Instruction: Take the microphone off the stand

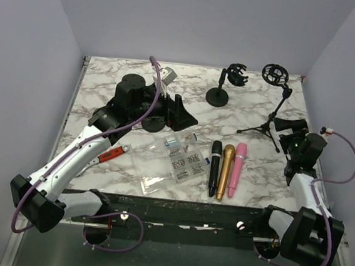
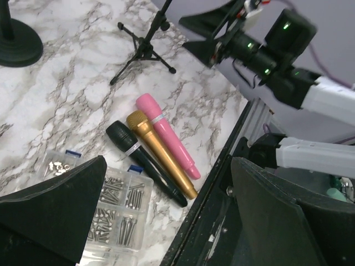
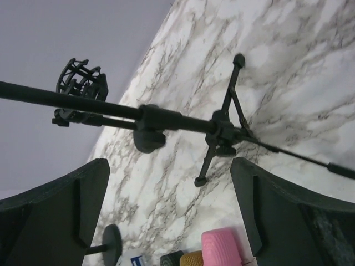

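Microphones, three in number, lay flat on the marble table (image 1: 106, 88) in the lower centre of the top view: black microphone (image 1: 214, 168), gold microphone (image 1: 225, 171) and pink microphone (image 1: 237, 169), in that order from left to right. I noted them side by side, the gold one touching or nearly touching its neighbours. Their long axes ran almost straight up and down the frame. The heads pointed toward the top of the frame and leaned a little to the right, and the tails pointed toward the bottom edge. In the left wrist view the same row lay on a diagonal, heads to the upper left.

All three lay apart from the tripod stand (image 1: 270, 120) at upper right and well apart from the round-base stand (image 1: 219, 90) at upper centre.

The left gripper (image 2: 166, 163) was released, its jaws spread wide and holding nothing, above a clear box of screws (image 1: 178, 158). The right gripper (image 3: 169, 166) was likewise released and empty. It hung just right of the tripod stand. I could not tell whether it touched the stand.
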Robot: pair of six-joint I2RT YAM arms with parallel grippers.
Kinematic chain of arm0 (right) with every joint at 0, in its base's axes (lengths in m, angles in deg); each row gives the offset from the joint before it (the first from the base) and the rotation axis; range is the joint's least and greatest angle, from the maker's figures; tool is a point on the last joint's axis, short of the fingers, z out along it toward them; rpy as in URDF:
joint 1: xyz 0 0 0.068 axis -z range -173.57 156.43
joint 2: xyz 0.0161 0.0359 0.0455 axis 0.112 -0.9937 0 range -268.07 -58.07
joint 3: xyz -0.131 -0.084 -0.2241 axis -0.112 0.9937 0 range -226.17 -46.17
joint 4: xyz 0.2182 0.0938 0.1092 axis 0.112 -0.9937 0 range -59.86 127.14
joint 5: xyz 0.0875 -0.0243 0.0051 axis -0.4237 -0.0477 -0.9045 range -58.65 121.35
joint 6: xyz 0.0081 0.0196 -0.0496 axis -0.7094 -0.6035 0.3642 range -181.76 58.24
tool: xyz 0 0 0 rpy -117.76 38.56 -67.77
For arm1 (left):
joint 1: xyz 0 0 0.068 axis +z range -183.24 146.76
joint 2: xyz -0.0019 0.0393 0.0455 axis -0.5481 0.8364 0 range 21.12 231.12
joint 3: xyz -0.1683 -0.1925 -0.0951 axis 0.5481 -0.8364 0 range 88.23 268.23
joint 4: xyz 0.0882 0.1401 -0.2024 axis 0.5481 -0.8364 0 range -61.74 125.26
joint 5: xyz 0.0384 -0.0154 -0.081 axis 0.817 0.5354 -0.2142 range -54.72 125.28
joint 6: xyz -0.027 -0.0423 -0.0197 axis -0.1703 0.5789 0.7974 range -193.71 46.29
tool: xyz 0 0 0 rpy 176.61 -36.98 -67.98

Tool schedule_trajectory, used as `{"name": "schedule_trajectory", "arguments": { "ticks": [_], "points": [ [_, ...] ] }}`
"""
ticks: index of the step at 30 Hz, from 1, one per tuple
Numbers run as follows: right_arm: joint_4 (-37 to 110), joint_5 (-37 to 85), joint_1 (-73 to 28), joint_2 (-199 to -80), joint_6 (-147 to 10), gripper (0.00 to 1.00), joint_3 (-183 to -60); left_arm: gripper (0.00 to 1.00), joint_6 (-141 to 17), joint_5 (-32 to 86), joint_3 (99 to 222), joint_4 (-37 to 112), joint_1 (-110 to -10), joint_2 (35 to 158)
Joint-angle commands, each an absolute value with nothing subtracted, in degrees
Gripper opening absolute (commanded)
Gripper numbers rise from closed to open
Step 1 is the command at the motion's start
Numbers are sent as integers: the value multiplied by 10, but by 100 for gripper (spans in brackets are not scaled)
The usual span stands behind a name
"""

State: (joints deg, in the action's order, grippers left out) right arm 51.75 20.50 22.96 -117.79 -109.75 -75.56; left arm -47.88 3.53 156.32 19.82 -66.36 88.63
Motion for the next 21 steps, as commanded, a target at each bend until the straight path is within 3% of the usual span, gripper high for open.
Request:
{"name": "schedule_trajectory", "arguments": {
  "ticks": [1,4,7,21],
  "points": [
    [759,64,250,-1208,-1252,100,-665,98,-443,14,1604,227,-667,881],
    [897,43,252,-1249,-1307,90,-624,99,-463,29,1621,216,-668,891],
    [944,48,252,-1279,-1335,77,-612,99,-491,39,1631,200,-668,897],
    [1114,91,253,-1404,-1422,65,-603,98,-561,91,1541,225,-668,856]
  ]
}}
